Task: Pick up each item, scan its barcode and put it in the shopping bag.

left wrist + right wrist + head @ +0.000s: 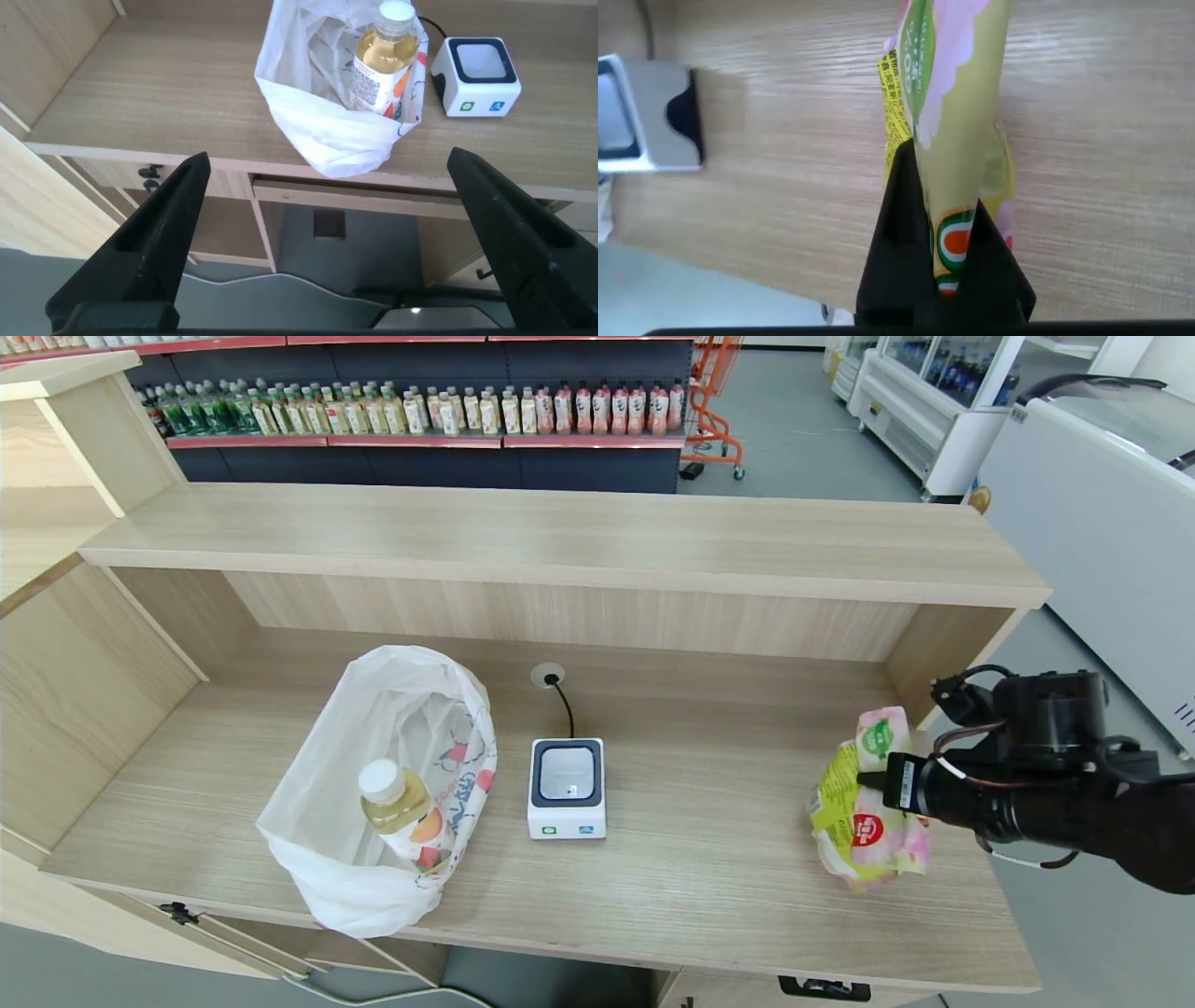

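Overhead, we saw the right gripper (pixel 885 782) clamped on a pink-and-yellow snack packet (pixel 864 831) with round red and green labels, at the counter's (pixel 700 896) right end, well apart from the scanner (pixel 567 787) and shopping bag (pixel 327 859). From the left wrist, we saw the left gripper (pixel 329 177) gaping before the bagged bottle (pixel 378 56). From the right wrist, we found the packet's yellow print too small to read.

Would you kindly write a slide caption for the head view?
Right hand holds a snack packet over the counter; scanner centre, bottle in shopping bag.

Pink, yellow-green and red packet (pixel 845 803); white bag (pixel 317 882), maybe red-printed; white scanner (pixel 567 821), dark grey top.
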Robot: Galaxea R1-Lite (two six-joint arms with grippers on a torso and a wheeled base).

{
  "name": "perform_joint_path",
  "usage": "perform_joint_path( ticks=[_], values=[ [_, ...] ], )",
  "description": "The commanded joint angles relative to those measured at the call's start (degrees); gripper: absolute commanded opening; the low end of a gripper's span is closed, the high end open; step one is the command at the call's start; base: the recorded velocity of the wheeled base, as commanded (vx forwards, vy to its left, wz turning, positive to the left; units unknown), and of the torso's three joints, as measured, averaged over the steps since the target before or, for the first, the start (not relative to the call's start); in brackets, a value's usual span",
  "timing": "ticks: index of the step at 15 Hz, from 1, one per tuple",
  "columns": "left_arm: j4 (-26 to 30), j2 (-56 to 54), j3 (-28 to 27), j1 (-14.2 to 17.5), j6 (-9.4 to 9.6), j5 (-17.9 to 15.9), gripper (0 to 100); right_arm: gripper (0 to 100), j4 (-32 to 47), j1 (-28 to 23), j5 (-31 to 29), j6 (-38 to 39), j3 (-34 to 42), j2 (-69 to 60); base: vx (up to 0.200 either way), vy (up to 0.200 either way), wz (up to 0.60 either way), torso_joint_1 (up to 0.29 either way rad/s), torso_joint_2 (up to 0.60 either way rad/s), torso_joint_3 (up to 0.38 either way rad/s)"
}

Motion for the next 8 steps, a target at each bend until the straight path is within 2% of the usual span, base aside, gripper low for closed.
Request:
perform_joint_path(
  ticks=[1,2,4,5,6,8],
  values=[
    [-0.02,0.01,0.0,0.01,0.0,0.01,100,0,-2.41,-1.67,7.26,-5.09,3.25,-6.26,0.0,0.0,0.0,0.0,0.0,0.0],
    [-0.02,0.01,0.0,0.01,0.0,0.01,100,0,-2.85,-3.16,17.54,-11.86,3.78,-9.25,0.0,0.0,0.0,0.0,0.0,0.0],
    [-0.02,0.01,0.0,0.01,0.0,0.01,100,0,-2.85,-4.74,28.79,-18.62,3.87,-11.53,0.0,0.0,0.0,0.0,0.0,0.0],
    [-0.02,0.01,0.0,0.01,0.0,0.01,100,0,-2.58,-5.54,38.37,-23.55,4.13,-13.29,0.0,0.0,0.0,0.0,0.0,0.0],
    [-0.02,0.01,0.0,0.01,0.0,0.01,100,0,-2.58,-5.54,44.17,-25.04,4.31,-14.26,0.0,0.0,0.0,0.0,0.0,0.0],
    [-0.02,0.01,0.0,0.01,0.0,0.01,100,0,-2.49,-5.1,51.12,-25.65,4.31,-16.1,0.0,0.0,0.0,0.0,0.0,0.0]
  ],
)
